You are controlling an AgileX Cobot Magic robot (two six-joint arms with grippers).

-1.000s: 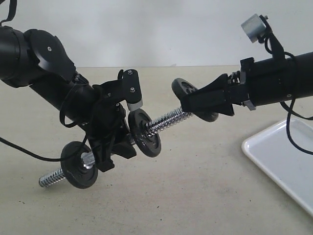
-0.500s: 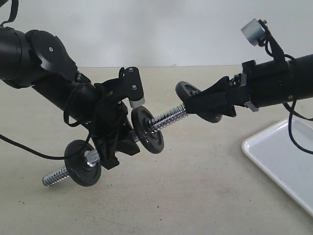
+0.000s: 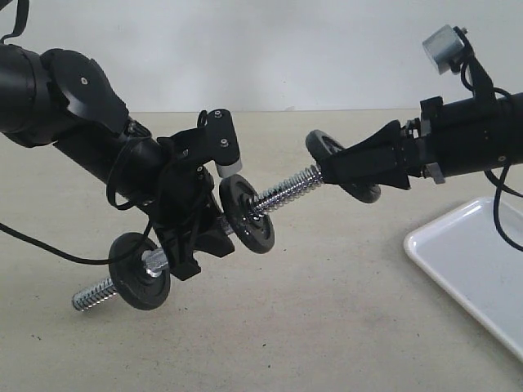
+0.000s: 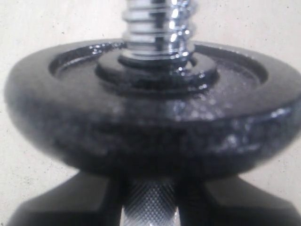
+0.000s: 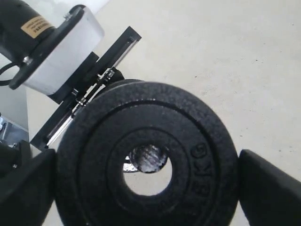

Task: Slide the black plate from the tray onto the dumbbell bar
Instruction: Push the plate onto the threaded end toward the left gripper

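My left gripper [image 3: 192, 237] is shut on the knurled middle [image 4: 149, 207] of the dumbbell bar [image 3: 282, 194], which it holds tilted in the air. Two black discs [image 3: 139, 282] sit on the bar, one on each side of the jaws [image 3: 247, 214]. The nearer disc [image 4: 150, 127] fills the left wrist view. My right gripper [image 3: 341, 169] is shut on the rim of the black plate [image 3: 343, 167], facing the bar's upper threaded end. Through the plate's hole [image 5: 146, 165] the bar's tip shows off-centre, towards the hole's edge. The white tray [image 3: 466, 261] lies at the right with nothing on its visible part.
The beige tabletop [image 3: 327, 327] stretches below both arms. A cable [image 3: 49, 253] trails from the left arm along the table. The left wrist camera housing [image 5: 61, 52] shows beyond the plate in the right wrist view.
My right gripper has pulled back to the right and slightly up with the plate. The plate now stands at the bar's tip rather than overlapping it. The left arm has shifted the bar slightly right.
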